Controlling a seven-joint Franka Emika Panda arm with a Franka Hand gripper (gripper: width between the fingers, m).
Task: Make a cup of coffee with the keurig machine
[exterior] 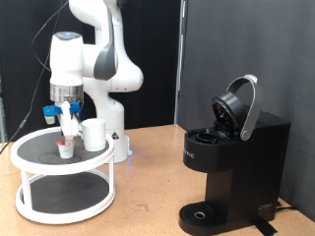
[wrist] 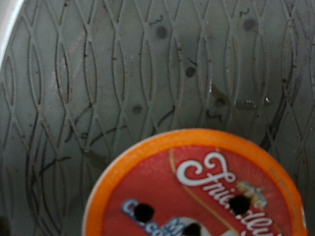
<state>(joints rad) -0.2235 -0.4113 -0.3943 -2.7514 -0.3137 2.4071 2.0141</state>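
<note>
The white cup [exterior: 94,135] stands upright on the top shelf of a round white two-tier stand [exterior: 30,162] at the exterior view's left. A small white pod with a reddish-orange top [exterior: 65,148] sits just to the left of the cup. My gripper [exterior: 68,130] points straight down right above the pod, its fingertips close to the pod's top. In the wrist view the pod's printed lid [wrist: 197,187] fills the lower part, on the dark patterned mat [wrist: 118,69]; no fingers show there. The black keurig machine [exterior: 226,172] stands at the right with its lid [exterior: 239,106] raised.
The stand has a lower shelf [exterior: 59,197] under the dark top. The wooden table [exterior: 148,187] stretches between the stand and the machine. The robot's white base [exterior: 113,138] is right behind the stand. A black curtain [exterior: 246,49] hangs behind the machine.
</note>
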